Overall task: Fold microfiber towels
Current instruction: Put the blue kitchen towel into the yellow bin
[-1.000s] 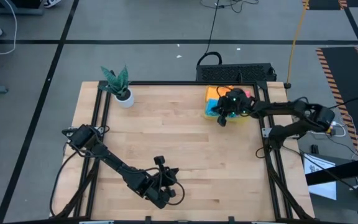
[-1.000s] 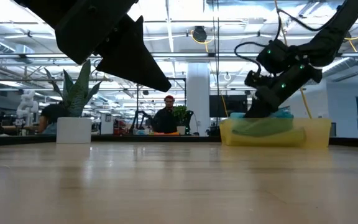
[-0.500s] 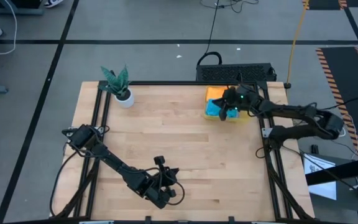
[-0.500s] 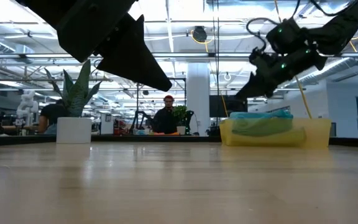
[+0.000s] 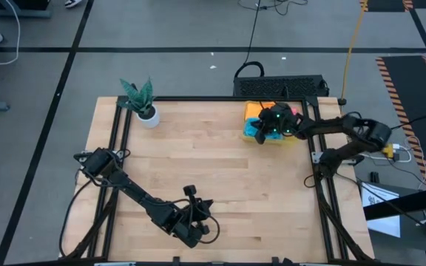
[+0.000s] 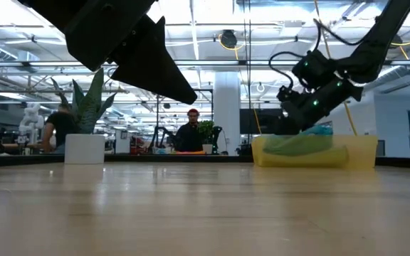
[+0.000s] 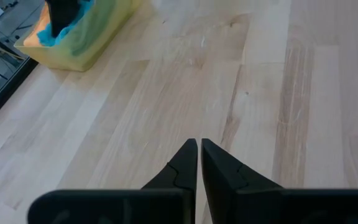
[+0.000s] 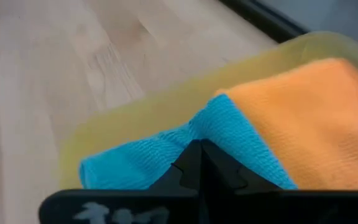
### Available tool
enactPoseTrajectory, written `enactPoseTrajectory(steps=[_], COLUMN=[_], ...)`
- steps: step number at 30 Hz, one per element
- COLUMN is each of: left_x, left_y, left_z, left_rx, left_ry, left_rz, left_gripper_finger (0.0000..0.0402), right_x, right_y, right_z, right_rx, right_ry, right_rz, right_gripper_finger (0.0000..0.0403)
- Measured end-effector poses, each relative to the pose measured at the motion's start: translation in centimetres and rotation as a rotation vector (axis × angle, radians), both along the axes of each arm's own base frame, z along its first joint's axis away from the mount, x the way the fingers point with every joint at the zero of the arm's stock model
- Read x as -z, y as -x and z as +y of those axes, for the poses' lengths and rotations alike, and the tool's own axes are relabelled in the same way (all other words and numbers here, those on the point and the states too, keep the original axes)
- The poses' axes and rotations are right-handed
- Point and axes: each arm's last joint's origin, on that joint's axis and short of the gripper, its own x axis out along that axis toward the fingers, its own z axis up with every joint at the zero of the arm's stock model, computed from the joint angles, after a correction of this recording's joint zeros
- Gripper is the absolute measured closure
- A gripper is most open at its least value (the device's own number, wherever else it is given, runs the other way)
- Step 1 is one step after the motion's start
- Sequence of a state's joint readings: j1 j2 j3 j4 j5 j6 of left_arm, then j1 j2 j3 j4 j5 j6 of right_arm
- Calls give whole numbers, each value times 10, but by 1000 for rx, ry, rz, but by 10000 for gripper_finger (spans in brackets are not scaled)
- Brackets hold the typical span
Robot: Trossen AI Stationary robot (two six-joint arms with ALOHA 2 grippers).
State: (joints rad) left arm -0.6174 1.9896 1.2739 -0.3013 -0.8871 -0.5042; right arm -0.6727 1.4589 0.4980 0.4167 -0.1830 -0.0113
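The right hand (image 8: pixel 199 163), fingers pressed together, touches the blue towel (image 8: pixel 166 155) in the yellow bin (image 8: pixel 135 118).

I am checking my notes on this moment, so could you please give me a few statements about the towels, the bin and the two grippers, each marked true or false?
1. The right gripper is at the yellow bin in the table's far right corner. True.
2. The right gripper's fingers stand wide open. False: they are shut, tips together at the blue towel.
3. An orange towel lies beside the blue one in the bin. True.
4. A towel is spread flat on the wooden table. False: the towels in view are all in the bin.
5. The left gripper holds a towel. False: it is slightly open and holds nothing, over bare wood near the table's front edge.
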Motion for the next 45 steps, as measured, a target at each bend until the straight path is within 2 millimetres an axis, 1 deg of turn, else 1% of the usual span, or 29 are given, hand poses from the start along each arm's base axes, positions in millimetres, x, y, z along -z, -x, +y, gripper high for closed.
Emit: enactPoseTrajectory(steps=[6,8,10,14,16,21,23,27,31,34,36,39,41,45], left_x=[0,0,0,0,-1,-1,-1,-1,-1,-1,-1,-1,-1,-1], left_y=[0,0,0,-1,-1,-1,-1,-1,-1,-1,-1,-2,-1,-2], left_z=[0,0,0,0,-1,-1,0,0,0,0,0,0,0,0], left_rx=[1,0,-1,-1,1,1,0,2,5,5,5,4,4,4], left_ry=[-1,0,1,7,8,7,7,3,0,1,2,2,2,3], left_rz=[1,0,-1,-9,-11,-12,-12,-9,-8,-9,-10,-10,-11,-12], left_gripper_finger=[376,376,376,376,376,376,376,376,376,376,376,376,376,376], right_x=[-30,-38,-41,-37,-30,-6,-3,-7,-26,-34,-39,-38,-35,-23], right_y=[13,19,27,38,41,46,48,49,48,51,52,53,53,56], right_z=[10,15,19,26,28,29,27,26,25,28,31,36,37,36], right_rx=[3,35,78,150,173,177,173,159,171,174,141,60,38,100], right_ry=[24,-19,-76,-151,-180,-217,-214,-179,-137,-132,-152,-238,-275,-278], right_rz=[-36,-49,-37,69,124,191,205,195,115,69,37,18,31,110], right_gripper_finger=[403,403,403,403,403,403,403,403,403,403,403,403,403,403])
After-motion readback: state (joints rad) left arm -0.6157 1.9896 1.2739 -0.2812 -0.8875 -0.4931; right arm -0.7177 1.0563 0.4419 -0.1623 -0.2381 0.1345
